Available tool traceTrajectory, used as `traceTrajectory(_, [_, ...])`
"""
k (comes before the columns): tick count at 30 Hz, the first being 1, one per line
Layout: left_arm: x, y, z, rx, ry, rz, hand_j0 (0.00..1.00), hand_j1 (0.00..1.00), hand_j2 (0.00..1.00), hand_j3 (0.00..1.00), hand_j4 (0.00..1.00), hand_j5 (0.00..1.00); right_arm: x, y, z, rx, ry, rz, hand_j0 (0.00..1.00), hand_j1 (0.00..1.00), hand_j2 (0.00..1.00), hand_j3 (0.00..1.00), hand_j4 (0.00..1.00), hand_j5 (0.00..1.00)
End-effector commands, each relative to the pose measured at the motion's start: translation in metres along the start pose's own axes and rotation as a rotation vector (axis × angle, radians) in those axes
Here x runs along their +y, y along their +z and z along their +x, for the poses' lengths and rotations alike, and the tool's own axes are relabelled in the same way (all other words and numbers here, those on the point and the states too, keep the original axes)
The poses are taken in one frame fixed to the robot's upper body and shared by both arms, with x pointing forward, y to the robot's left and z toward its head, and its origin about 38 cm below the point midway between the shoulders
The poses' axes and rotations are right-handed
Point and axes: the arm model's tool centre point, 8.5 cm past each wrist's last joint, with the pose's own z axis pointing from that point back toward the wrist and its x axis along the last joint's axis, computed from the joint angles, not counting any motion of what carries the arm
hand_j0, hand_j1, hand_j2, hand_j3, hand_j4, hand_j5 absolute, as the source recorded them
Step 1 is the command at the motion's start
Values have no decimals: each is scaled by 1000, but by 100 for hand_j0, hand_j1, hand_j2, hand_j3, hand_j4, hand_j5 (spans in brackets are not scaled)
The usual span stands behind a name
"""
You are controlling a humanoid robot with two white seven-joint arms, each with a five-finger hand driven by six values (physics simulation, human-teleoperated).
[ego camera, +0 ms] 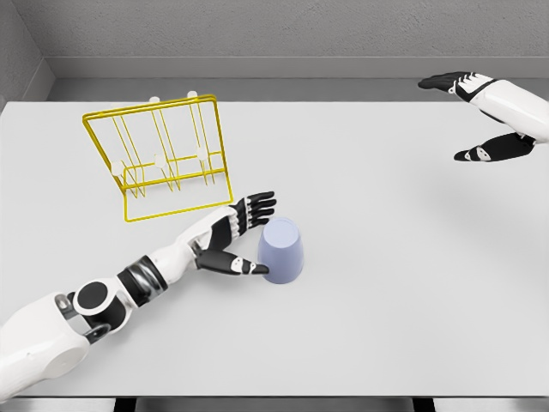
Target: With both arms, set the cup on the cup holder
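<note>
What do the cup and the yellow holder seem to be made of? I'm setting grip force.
Cup: looks like smooth matte plastic or ceramic, an even lavender surface without glare; the render leaves it open. Yellow holder: thin bent rods, probably painted or coated metal wire, with white peg tips. Left robot hand sits beside the cup.

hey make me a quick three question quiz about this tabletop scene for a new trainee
1. True or false: the cup is already hung on the yellow cup holder.
2. Which hand is beside the cup? A. left hand B. right hand
3. Fill in: the cup lies on the white ____.

Key: 1 false, it is on the table, apart from the holder. 2 A, fingers open. 3 table.
</note>
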Motion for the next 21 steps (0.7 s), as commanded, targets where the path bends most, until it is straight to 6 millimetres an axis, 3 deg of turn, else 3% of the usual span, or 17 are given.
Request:
traceTrajectory(1, [-1, -1, 0, 0, -3, -3, 100, 100, 100, 100, 100, 100, -1, 0, 0, 0, -6, -4, 100, 100, 100, 100, 100, 100])
traceTrajectory(21, [-15, -11, -2, -11, -17, -37, 100, 100, 100, 100, 100, 100, -1, 1, -1, 1, -8, -5, 100, 100, 100, 100, 100, 100])
